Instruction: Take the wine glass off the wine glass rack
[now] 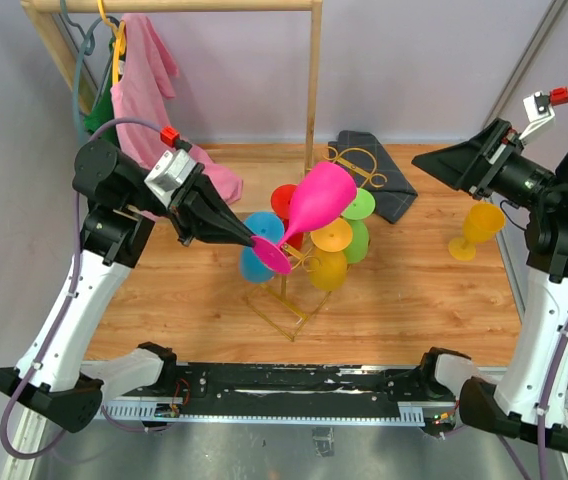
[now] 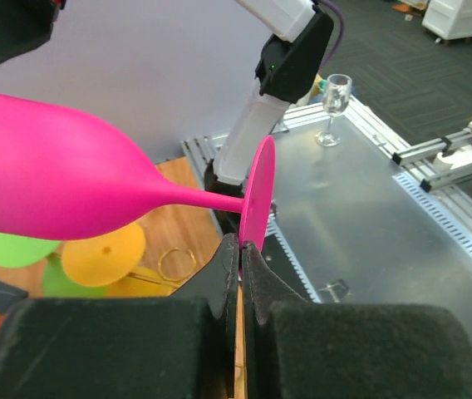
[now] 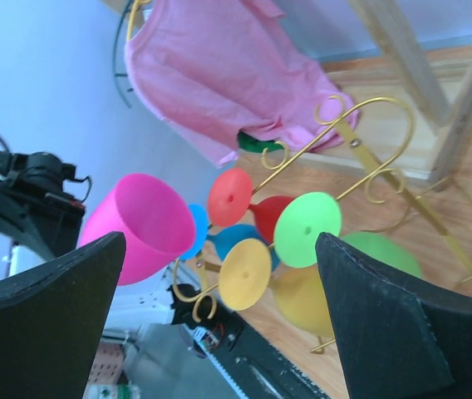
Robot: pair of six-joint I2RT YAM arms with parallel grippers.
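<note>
A pink wine glass hangs tilted in the air, bowl up and to the right. My left gripper is shut on the rim of its round foot. In the left wrist view the gripper pinches the foot's lower edge, with the bowl stretching left. The gold wire wine glass rack stands just right of the foot. Red, blue, green and yellow glasses hang from it. My right gripper is open and raised at the right, facing the rack and the pink glass.
A yellow glass stands upright on the wood at the right. A dark grey cloth lies behind the rack. A wooden clothes rack with a pink garment fills the back left. A clear glass stands on the metal table.
</note>
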